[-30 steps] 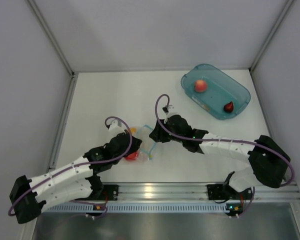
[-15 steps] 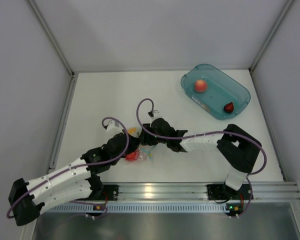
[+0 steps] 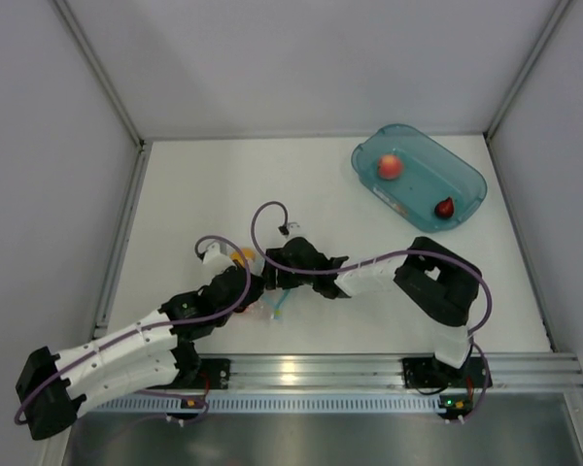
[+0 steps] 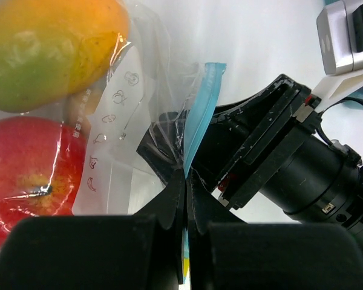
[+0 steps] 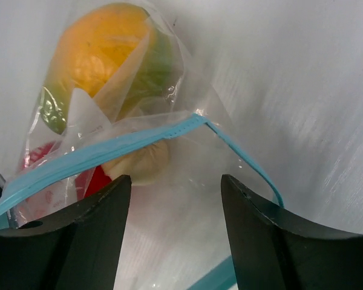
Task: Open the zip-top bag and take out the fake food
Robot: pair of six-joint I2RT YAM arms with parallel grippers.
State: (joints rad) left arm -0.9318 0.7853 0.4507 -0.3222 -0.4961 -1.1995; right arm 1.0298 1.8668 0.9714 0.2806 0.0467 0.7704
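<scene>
The zip-top bag [image 5: 187,199] lies between my two grippers, its teal zip strip [image 5: 103,151] parted into an open mouth. Inside it are a yellow-orange mango [image 4: 48,48], a red tomato-like ball [image 4: 27,181] and a pale rounded piece [image 5: 139,164]. My left gripper [image 4: 186,176] is shut on the teal strip [image 4: 201,109]. My right gripper [image 5: 175,181] is open, its jaws at the bag's mouth and holding nothing. In the top view both grippers meet at the bag [image 3: 275,303]; the left gripper [image 3: 258,289] is close beside the right gripper [image 3: 275,280]. A pinkish peach ball [image 3: 390,166] and a small dark red piece [image 3: 445,207] lie in the tub.
A teal translucent tub [image 3: 463,175] stands at the back right. The table has a metal rail [image 3: 301,371] along the near edge and grey walls on three sides. The right arm's elbow [image 3: 437,282] is folded to the right of the bag.
My right gripper has moved left, from beside the bag up to its open mouth. My left gripper has kept its hold on the strip and shifted slightly; the bag has bunched between them.
</scene>
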